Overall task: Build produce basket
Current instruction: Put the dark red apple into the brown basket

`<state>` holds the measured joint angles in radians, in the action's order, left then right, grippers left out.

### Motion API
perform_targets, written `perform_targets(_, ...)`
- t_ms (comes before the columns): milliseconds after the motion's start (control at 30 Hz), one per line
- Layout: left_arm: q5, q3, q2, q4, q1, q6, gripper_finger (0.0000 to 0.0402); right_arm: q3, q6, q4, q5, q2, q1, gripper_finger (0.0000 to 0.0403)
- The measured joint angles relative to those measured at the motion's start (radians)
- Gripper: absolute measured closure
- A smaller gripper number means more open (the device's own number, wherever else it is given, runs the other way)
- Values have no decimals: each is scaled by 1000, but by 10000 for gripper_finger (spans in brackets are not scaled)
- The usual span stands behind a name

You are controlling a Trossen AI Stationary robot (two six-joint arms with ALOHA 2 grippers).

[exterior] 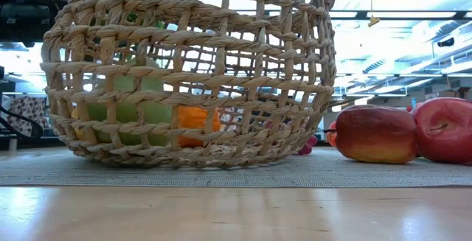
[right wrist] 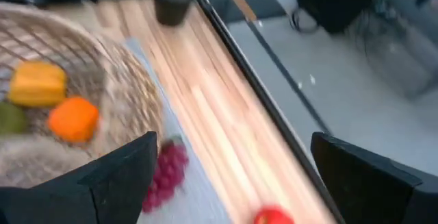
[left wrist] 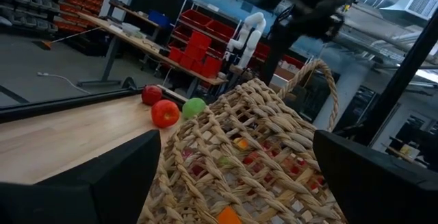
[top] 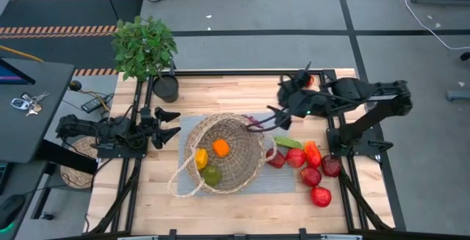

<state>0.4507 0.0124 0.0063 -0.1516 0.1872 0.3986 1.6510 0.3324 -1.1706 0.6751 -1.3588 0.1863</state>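
The wicker basket (top: pixel 233 168) stands on a grey mat (top: pixel 283 181) in the middle of the table. It holds a yellow pepper (top: pixel 200 158), an orange (top: pixel 220 147) and a green fruit (top: pixel 212 174). Purple grapes (right wrist: pixel 164 172) lie on the mat by the basket's right wall. My right gripper (top: pixel 273 121) is open high above them, at the basket's far right rim. My left gripper (top: pixel 175 123) is open and empty, close to the basket's left side. Several red apples (top: pixel 310 176), a green vegetable (top: pixel 288 142) and a red-orange pepper (top: pixel 313 153) lie right of the basket.
A potted plant (top: pixel 145 45) in a black pot (top: pixel 166 87) stands at the table's far left. One red fruit (top: pixel 308 80) lies at the far edge behind my right arm. The basket's thin handle (top: pixel 180 185) loops out toward the near left.
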Motion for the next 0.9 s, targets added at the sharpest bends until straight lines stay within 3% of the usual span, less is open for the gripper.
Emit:
perform_targets(233, 0, 0, 0, 0, 0, 0, 12, -387, 243, 68, -115, 206, 2, 14)
perform_targets(367, 0, 0, 0, 0, 0, 0, 12, -627, 359, 236, -214, 261, 67, 14)
perform_targets(467, 0, 0, 0, 0, 0, 0, 12, -767, 435, 375, -231, 263, 147, 14)
perform_targets(700, 0, 0, 0, 0, 0, 0, 12, -897, 581, 641, -148, 153, 318, 14)
perform_targets(900, 0, 0, 0, -1, 0, 0, 12, -897, 570, 760, 40, -29, 382, 14)
